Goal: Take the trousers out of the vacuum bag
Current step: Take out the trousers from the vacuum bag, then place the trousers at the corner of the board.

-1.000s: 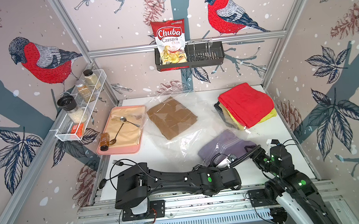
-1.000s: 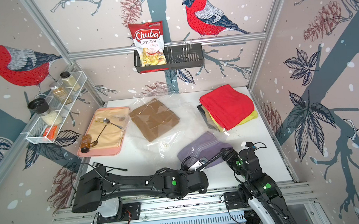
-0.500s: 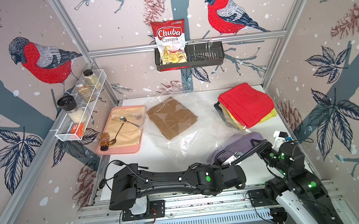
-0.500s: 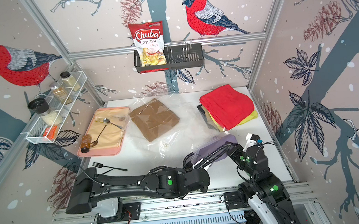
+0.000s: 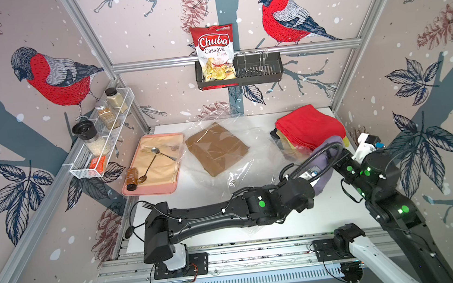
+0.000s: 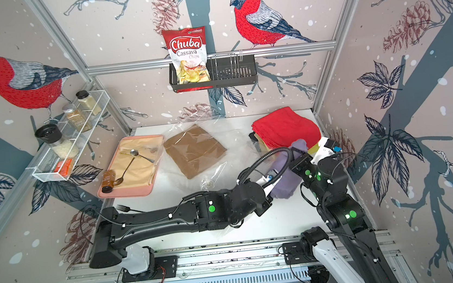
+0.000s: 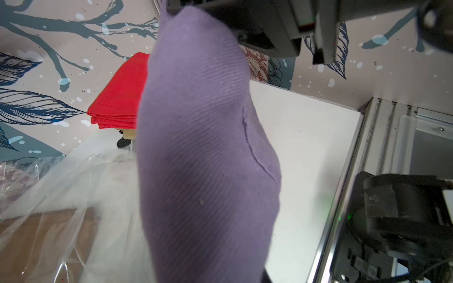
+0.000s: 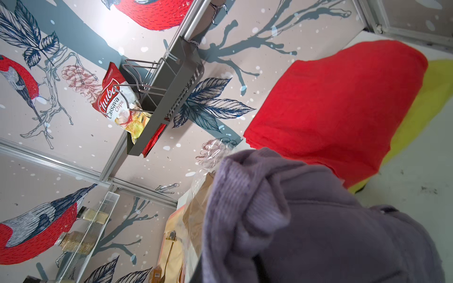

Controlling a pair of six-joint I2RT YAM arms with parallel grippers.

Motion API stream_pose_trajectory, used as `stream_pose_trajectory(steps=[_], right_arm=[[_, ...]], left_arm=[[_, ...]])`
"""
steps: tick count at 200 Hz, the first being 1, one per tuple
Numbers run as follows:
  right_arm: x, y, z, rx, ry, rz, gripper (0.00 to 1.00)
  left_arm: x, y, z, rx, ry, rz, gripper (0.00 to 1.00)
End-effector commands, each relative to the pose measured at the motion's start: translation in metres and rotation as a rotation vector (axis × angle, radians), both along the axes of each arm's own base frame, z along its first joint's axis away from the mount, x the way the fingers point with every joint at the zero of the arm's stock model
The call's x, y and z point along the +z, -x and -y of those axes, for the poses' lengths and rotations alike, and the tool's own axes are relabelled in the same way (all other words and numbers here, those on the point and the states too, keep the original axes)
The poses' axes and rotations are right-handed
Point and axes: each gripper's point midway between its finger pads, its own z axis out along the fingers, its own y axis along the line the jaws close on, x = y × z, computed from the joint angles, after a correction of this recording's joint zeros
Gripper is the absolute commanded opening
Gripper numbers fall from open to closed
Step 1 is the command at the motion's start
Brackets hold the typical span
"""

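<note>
The purple trousers [image 5: 327, 176] [image 6: 288, 182] hang above the table's right front, bunched between my two grippers. My left gripper [image 5: 313, 180] [image 6: 269, 189] is shut on their lower end, and the purple cloth [image 7: 203, 147] hides its jaws. My right gripper [image 5: 338, 157] [image 6: 297, 160] is shut on their upper end, with the cloth [image 8: 318, 232] covering its fingers. The clear vacuum bag [image 5: 250, 134] [image 6: 228, 139] lies mid-table with the mustard-brown trousers [image 5: 216, 149] [image 6: 193, 151] inside. Red trousers [image 5: 310, 125] [image 6: 285, 128] top a stack at the back right, with yellow trousers [image 8: 421, 107] beneath.
A pink tray [image 5: 150, 189] holding a beige mat, spoons and a small bottle sits at the left. A fork [image 5: 144, 204] lies near the front left edge. A wire shelf [image 5: 101, 148] of jars hangs on the left wall. A chips packet [image 5: 213, 50] stands in the back wall's basket [image 5: 258, 72].
The purple trousers lay flat on the table's front a second ago. The right gripper has shut on them, and both arms have lifted them up and rightward, toward the red stack.
</note>
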Motion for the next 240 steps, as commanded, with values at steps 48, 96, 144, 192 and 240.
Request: stream_pose_trajectory(steps=[48,96,144,192,240], right_arm=[[0.123,-0.041,0.026,-0.057,0.065,0.322,0.0],[0.143,-0.062,0.056,-0.044,0.021,0.382,0.0],[0.126,-0.09,0.068,0.01,-0.014,0.413,0.0],[0.11,-0.116,0.068,0.075,-0.092,0.44,0.0],[0.104,-0.147,0.067,0.147,-0.169,0.508,0.0]], left_arm=[[0.097,-0.033,0.054,-0.174,0.268,0.023,0.0],[0.116,-0.048,0.079,-0.224,0.287,0.038,0.0],[0.13,-0.115,0.068,-0.202,0.362,-0.007,0.0],[0.135,-0.177,0.057,-0.18,0.426,-0.001,0.0],[0.134,-0.228,0.051,-0.163,0.476,0.015,0.0]])
